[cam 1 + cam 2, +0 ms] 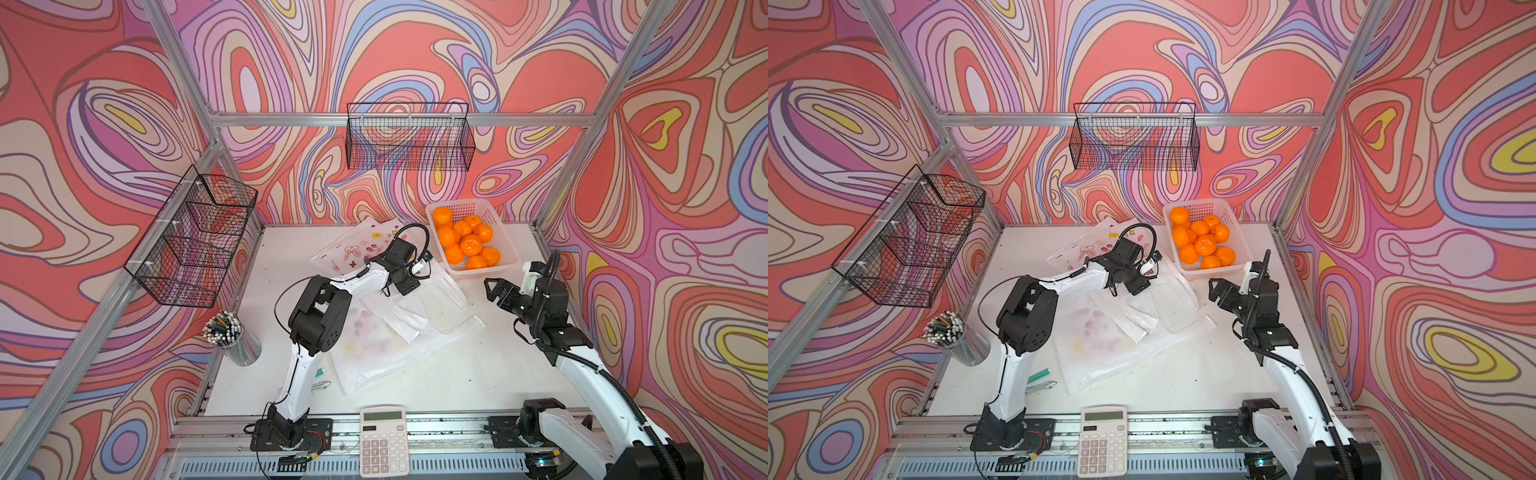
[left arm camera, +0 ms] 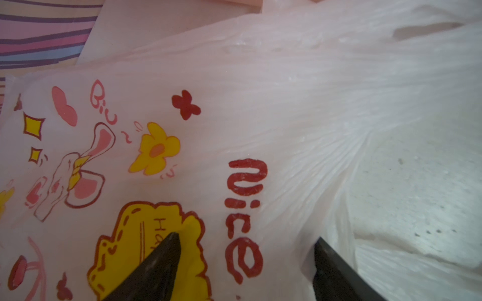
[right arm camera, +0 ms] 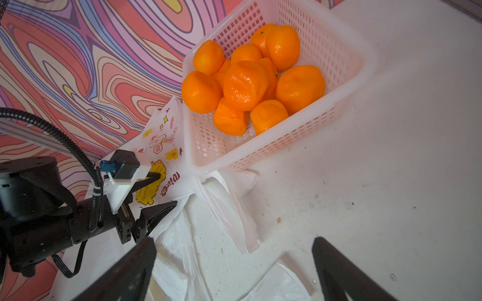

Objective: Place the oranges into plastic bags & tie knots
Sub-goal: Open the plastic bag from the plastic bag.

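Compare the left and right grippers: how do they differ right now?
The left gripper is down at the printed bag, tips by its yellow label; the right gripper hangs beside the white basket. The left sits low over plastic; the right is raised, touching nothing. Both are open, holding nothing.

1. The oranges (image 1: 469,244) lie piled in the basket (image 1: 505,245) at the counter's (image 1: 457,374) far right.
2. The rear plastic bag (image 1: 353,245) lies just left of the basket; the other plastic bags (image 1: 386,345) overlap before it.
3. The left hand (image 2: 247,237) is over the rear plastic bag; the right hand (image 1: 490,289) is before the basket.
4. The calculator (image 1: 383,440) lies at the front edge, between the arms.
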Motion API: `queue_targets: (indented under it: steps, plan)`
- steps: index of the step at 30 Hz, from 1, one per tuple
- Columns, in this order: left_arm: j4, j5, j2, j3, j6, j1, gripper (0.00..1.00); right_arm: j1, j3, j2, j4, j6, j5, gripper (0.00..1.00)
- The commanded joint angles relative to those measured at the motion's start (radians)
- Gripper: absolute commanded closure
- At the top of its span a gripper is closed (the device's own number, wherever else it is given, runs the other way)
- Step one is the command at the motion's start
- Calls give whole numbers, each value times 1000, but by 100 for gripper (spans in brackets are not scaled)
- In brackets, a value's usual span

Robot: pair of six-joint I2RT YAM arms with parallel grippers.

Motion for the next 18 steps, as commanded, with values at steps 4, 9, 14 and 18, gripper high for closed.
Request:
queue_targets:
  steps: [4, 9, 14, 18]
  plan:
    - [-37, -18, 34, 52, 21, -8, 48, 3, -11, 0, -11, -14, 23, 2]
    - [-59, -7, 0, 46, 7, -8, 82, 4, -7, -5, -22, -20, 34, 2]
    - [-106, -5, -90, 29, -17, -5, 100, 3, 25, -11, -61, -23, 54, 2]
    - [-203, -3, -194, 20, -53, -5, 100, 4, 74, -6, -113, 23, 117, 2]
